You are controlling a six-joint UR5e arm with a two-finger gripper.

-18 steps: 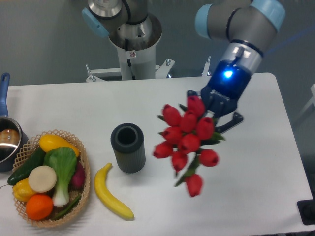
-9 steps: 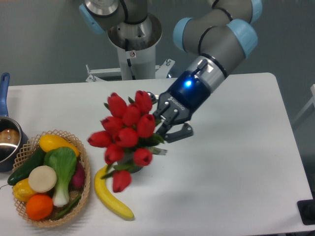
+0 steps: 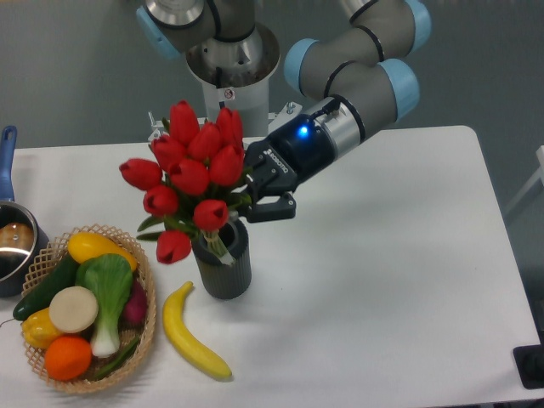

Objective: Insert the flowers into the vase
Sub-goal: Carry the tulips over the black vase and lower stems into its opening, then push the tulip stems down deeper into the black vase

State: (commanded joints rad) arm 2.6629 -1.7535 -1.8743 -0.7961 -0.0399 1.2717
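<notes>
The flowers (image 3: 191,174), a bunch of red tulip buds with green leaves, stand tilted left above the vase (image 3: 223,265), a dark grey ribbed cylinder at the table's middle left. Their stems end above the vase, not yet in its mouth. My gripper (image 3: 252,197) comes in from the right, level with the bunch's base just above the vase's rim, and is shut on the flowers' stems. The buds hide the far fingertip.
A yellow banana (image 3: 192,333) lies just in front of the vase. A wicker basket (image 3: 145,327) of vegetables sits at the front left. A pot (image 3: 13,246) with a blue handle is at the left edge. The robot's base (image 3: 229,68) stands behind the table.
The gripper carried the flowers from the right side of the table leftwards, over the vase, and turned them more upright. The stems are not yet in the vase's mouth.
</notes>
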